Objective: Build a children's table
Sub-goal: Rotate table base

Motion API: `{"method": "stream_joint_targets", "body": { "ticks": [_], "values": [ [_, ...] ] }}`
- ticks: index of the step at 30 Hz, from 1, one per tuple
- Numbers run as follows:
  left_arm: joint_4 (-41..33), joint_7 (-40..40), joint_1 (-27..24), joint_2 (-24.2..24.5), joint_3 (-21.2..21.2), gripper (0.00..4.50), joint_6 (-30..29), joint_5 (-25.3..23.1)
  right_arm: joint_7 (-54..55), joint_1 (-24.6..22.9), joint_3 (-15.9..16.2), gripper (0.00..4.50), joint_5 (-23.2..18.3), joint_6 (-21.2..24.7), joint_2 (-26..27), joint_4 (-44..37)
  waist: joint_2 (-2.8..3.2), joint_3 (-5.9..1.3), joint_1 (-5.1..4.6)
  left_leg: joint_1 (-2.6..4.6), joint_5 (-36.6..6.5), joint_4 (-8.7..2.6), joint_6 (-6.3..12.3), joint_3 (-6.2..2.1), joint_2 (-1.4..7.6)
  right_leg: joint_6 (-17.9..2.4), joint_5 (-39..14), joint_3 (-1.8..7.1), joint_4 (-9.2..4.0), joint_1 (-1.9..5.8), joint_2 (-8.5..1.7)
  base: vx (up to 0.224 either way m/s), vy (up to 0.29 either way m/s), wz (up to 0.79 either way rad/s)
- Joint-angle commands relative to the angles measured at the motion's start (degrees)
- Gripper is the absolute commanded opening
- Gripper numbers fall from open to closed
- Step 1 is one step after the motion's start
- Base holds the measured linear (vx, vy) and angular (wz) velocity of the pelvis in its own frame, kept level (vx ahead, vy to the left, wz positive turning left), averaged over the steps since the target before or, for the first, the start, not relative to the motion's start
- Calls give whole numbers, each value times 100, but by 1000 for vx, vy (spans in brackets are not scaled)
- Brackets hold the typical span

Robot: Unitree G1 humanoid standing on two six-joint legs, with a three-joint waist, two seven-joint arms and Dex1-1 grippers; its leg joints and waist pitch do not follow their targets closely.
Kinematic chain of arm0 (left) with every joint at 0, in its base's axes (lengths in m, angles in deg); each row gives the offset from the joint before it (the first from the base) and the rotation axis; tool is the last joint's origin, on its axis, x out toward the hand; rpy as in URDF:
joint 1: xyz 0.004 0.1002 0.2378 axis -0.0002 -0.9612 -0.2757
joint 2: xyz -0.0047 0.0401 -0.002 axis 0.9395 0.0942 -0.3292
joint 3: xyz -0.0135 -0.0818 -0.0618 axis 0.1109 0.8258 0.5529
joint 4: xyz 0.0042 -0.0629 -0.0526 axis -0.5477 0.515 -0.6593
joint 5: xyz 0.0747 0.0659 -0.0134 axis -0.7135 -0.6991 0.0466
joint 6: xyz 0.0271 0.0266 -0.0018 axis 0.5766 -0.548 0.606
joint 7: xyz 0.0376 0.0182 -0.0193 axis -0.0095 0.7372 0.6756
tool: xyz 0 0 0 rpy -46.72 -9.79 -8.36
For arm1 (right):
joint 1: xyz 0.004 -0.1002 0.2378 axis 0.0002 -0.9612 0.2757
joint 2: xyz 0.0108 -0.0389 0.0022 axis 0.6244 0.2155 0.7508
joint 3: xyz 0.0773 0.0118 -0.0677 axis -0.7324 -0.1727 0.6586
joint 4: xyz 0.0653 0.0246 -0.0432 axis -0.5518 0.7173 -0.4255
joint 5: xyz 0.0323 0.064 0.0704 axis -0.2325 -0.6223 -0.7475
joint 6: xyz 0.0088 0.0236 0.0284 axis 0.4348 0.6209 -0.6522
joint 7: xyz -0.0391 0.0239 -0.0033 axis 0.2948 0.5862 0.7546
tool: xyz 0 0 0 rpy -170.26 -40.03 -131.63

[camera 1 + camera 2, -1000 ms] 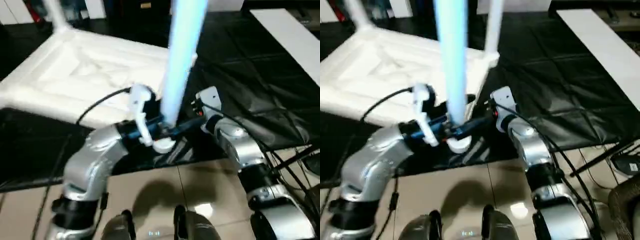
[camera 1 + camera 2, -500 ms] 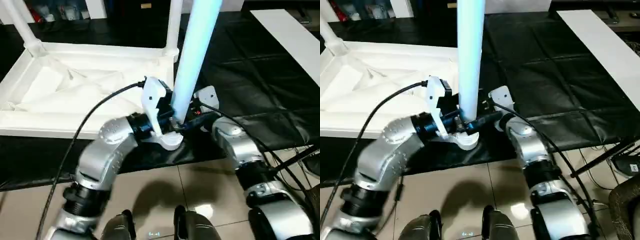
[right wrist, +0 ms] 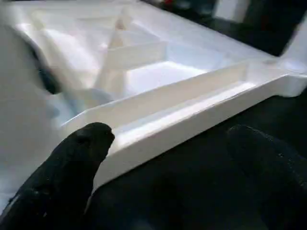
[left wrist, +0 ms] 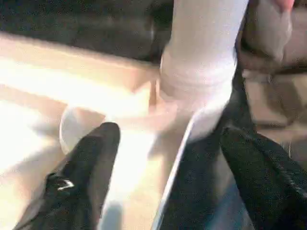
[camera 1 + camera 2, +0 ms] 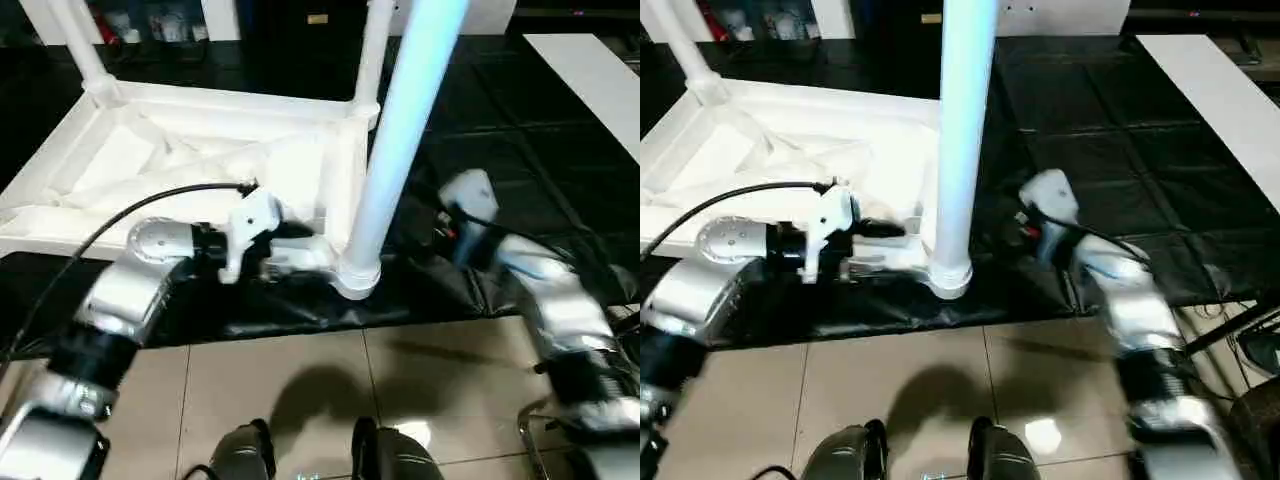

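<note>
The children's table lies upside down, its white top [image 5: 190, 160] showing the ribbed underside. Two legs [image 5: 375, 40] rise from the far corners. A third leg [image 5: 400, 150] stands upright in the near right corner socket [image 5: 356, 277]. My left gripper [image 4: 170, 134] is open just left of that socket, its black fingers [image 4: 91, 163] spread wide, with the leg's base ahead of the tips and not gripped. To the right of the leg my right gripper [image 3: 168, 134] is open and empty, facing the top's rim [image 3: 192, 115].
The top rests on a black mat [image 5: 500, 130] over a tan tiled floor [image 5: 300, 380]. A white board [image 5: 1230, 90] lies at the back right. Cables [image 5: 110, 225] trail from my left arm, and my feet [image 5: 250, 455] show at the bottom edge.
My left arm has swung out to the left and its gripper has drawn back from around the leg's base. The right arm has pulled away to the right. The leg stays standing.
</note>
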Motion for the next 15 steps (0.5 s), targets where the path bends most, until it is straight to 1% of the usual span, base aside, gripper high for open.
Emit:
{"method": "stream_joint_targets", "body": {
  "ticks": [1,2,3,4,5,6,7,8,9,10,12,13,14,15],
  "values": [
    [431,-229,212,-44,-132,341,322,-206,-499,-176,55,450,-321,349,-242,-517,17,-632,36,203,-1770,-390,237,-176,289,-901,-2642,340,-459,358,-430,0,0,0],
    [684,-312,334,-80,-166,333,486,-286,-696,-284,76,450,-463,517,-376,-737,5,-640,49,177,-1716,-387,249,-186,290,-912,-2645,330,-446,378,-441,0,0,0],
    [783,-340,381,-92,-185,328,560,-323,-764,-325,86,450,-504,558,-425,-817,-3,-651,57,174,-1703,-380,273,-185,285,-889,-2679,326,-459,380,-441,0,0,0],
    [1168,-430,576,-118,-292,321,818,-464,-904,-456,114,450,-559,632,-563,-1049,5,-655,73,188,-1693,-372,273,-183,294,-896,-2717,329,-469,362,-460,0,0,0],
    [1319,-453,652,-134,-329,321,924,-511,-936,-498,119,450,-575,674,-597,-1118,-2,-645,73,173,-1699,-370,284,-182,279,-866,-2780,320,-486,364,-450,0,0,0],
    [1421,-469,707,-147,-354,309,989,-541,-949,-527,126,450,-581,712,-615,-1161,-12,-660,81,169,-1670,-370,278,-188,277,-821,-2833,315,-486,369,-455,0,0,0],
    [1421,-469,707,-147,-354,296,989,-541,-949,-527,126,450,-581,712,-615,-1161,-11,-670,85,164,-1642,-363,265,-195,282,-835,-2815,314,-472,378,-475,0,0,0],
    [1601,-483,798,-185,-380,288,1099,-594,-967,-581,143,450,-569,759,-646,-1229,-11,-671,73,129,-1605,-364,253,-211,282,-858,-2841,297,-461,401,-484,0,0,0],
    [1646,-492,820,-193,-387,284,1128,-608,-975,-594,146,450,-572,777,-655,-1251,-17,-676,76,148,-1599,-356,249,-200,279,-850,-2852,298,-478,380,-478,0,0,0],
    [1819,-528,901,-223,-409,282,1240,-660,-1004,-643,156,450,-589,847,-687,-1334,-18,-671,70,141,-1578,-353,270,-195,271,-865,-2830,299,-487,376,-465,0,0,0],
    [2019,-562,997,-275,-410,254,1331,-695,-1007,-693,145,450,-640,936,-707,-1429,-10,-690,95,166,-1570,-344,283,-188,280,-882,-2779,302,-480,372,-473,0,0,0],
    [2106,-589,1032,-303,-397,245,1369,-708,-1022,-717,144,450,-671,984,-724,-1478,-9,-691,91,150,-1544,-345,286,-196,283,-925,-2717,293,-465,383,-469,0,0,0],
    [2106,-589,1032,-303,-397,242,1369,-708,-1022,-717,144,450,-671,984,-724,-1478,-12,-690,92,150,-1539,-346,298,-192,280,-929,-2711,290,-476,381,-464,0,0,0],
    [2392,-653,1143,-374,-382,238,1541,-754,-1068,-782,147,450,-717,1100,-779,-1609,-13,-694,104,155,-1533,-340,309,-184,274,-931,-2699,291,-481,380,-462,0,0,0]
  ]
}}
